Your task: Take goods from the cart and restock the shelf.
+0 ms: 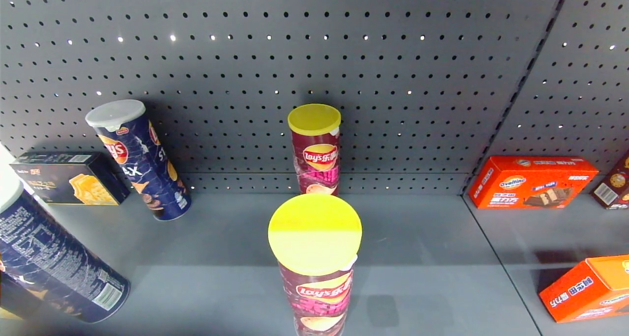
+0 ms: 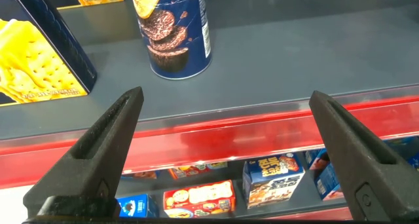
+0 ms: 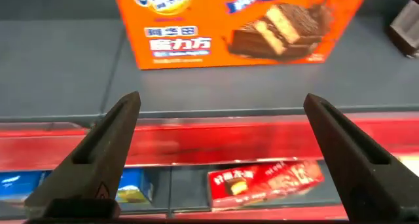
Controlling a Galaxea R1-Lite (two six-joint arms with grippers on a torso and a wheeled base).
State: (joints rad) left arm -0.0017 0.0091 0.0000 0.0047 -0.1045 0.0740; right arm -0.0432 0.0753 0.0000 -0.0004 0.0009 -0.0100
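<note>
Nearest you, a tall magenta crisp can (image 1: 315,257) with a yellow plastic lid stands upright at the front centre of the grey metal shelf (image 1: 432,257). A second matching can (image 1: 315,149) stands behind it, by the perforated back panel (image 1: 393,80). Your left gripper (image 2: 226,96) is spread and empty, facing a dark blue can (image 2: 175,37). Your right gripper (image 3: 222,98) is likewise spread, before an orange carton (image 3: 242,27).
</note>
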